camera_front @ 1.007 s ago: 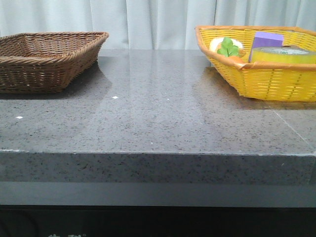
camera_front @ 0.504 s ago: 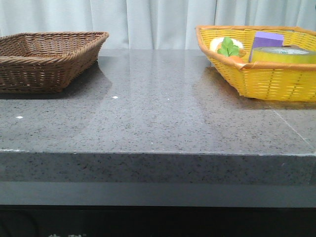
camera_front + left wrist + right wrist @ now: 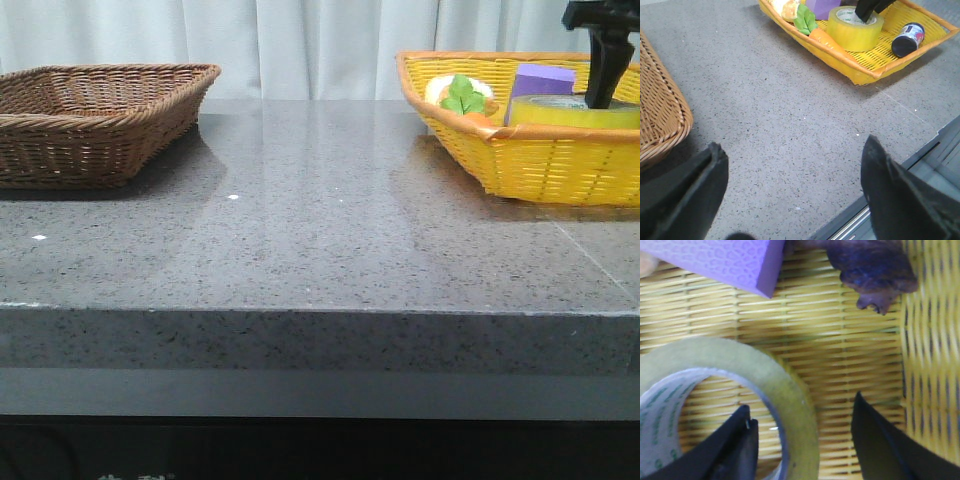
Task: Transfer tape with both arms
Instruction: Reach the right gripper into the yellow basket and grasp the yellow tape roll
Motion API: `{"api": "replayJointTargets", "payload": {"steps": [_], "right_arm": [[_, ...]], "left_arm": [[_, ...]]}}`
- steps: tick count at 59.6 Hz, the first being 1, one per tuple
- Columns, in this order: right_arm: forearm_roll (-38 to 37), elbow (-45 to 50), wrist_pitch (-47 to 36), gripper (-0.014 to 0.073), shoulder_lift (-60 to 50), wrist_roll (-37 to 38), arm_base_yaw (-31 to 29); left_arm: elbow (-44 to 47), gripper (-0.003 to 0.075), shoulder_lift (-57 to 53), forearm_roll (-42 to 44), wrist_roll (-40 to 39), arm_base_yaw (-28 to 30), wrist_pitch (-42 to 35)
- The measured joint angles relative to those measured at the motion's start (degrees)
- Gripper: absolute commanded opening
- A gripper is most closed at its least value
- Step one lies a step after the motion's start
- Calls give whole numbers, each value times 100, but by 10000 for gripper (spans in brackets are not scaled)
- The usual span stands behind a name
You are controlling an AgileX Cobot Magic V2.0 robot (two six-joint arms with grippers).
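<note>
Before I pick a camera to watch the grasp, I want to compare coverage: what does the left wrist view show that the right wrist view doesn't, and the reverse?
Only the left wrist view shows the brown basket, the grey table, the carrot, a dark can and the open left gripper.

Only the right wrist view shows the right gripper open, one finger inside the roll's hole, the other outside its wall.

Both show the tape, purple block and yellow basket.

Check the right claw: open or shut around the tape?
Open. In the right wrist view the right claw straddles the wall of the tape, one finger inside the core, the other outside, with a gap showing.
</note>
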Motion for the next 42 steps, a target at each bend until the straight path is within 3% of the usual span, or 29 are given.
{"api": "replayJointTargets", "payload": {"steps": [8,19,42], "right_arm": [[0,-159,96,357,205,0,0],[64,-318,380,140,359,-108,0],[75,-342,851,131,182,-235,0]], "left_arm": [[0,545,0,0,10,0,0],[0,545,0,0,10,0,0],[0,545,0,0,10,0,0]]}}
